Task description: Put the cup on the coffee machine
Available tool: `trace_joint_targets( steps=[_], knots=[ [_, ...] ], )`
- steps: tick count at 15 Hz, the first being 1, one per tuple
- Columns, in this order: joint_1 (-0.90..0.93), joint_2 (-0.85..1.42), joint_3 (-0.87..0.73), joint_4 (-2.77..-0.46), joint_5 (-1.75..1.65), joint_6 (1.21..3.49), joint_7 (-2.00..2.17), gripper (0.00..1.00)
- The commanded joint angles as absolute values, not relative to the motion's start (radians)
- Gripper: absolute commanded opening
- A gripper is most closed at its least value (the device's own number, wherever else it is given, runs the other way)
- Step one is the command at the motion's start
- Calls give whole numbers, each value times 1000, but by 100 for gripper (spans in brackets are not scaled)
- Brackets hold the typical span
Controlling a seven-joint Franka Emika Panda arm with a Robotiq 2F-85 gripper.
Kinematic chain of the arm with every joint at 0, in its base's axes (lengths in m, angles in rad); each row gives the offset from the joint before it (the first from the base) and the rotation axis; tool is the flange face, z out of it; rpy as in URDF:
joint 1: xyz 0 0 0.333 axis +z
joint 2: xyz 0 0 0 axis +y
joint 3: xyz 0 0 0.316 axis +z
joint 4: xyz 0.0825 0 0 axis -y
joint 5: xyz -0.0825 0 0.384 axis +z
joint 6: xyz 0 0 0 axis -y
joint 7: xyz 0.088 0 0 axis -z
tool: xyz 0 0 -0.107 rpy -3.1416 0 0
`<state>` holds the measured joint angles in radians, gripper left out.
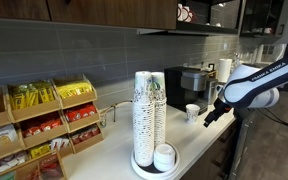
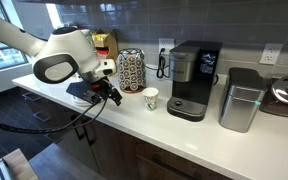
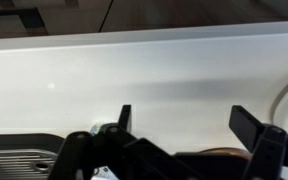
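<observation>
Wrist view: my jaws spread apart, nothing between them, above white desk [image 3: 144, 65]. In an exterior view, cup [image 2: 150, 98] stands upright on desk at 9 o'clock of machine [image 2: 192, 80], near it, clear of jaws.

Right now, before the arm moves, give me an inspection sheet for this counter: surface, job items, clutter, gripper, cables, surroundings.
Surface: white counter, no spills seen.
Job's things: cup upright on the counter beside the coffee machine, not touching it; the bay looks empty.
Clutter: cup stacks, snack rack, patterned canister, silver bin.
Gripper: gripper open, holding nothing, short of the cup.
Cables: black cable hanging from the arm in front of the cabinets; cord at the wall beside the machine.
Surroundings: grey tiled wall, dark cabinets overhead.
</observation>
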<state>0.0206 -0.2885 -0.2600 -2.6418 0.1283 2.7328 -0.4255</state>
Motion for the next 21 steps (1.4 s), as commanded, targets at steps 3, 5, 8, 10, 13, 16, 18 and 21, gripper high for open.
trace_joint_targets(
  steps=[3, 5, 8, 10, 13, 16, 18, 21],
  knots=[
    [148, -137, -376, -2549, 400, 2865, -681, 100],
    [185, -102, -402, -2517, 513, 2880, -777, 100],
    [210, -52, -425, -2461, 672, 2869, -921, 100],
    [209, -18, -427, -2420, 758, 2858, -1005, 100],
    [190, 49, -421, -2361, 839, 2862, -1094, 100],
    [174, 111, -412, -2310, 912, 2860, -1163, 100],
    [163, 148, -407, -2280, 953, 2863, -1201, 100],
    [147, 189, -405, -2248, 997, 2867, -1235, 100]
  ],
)
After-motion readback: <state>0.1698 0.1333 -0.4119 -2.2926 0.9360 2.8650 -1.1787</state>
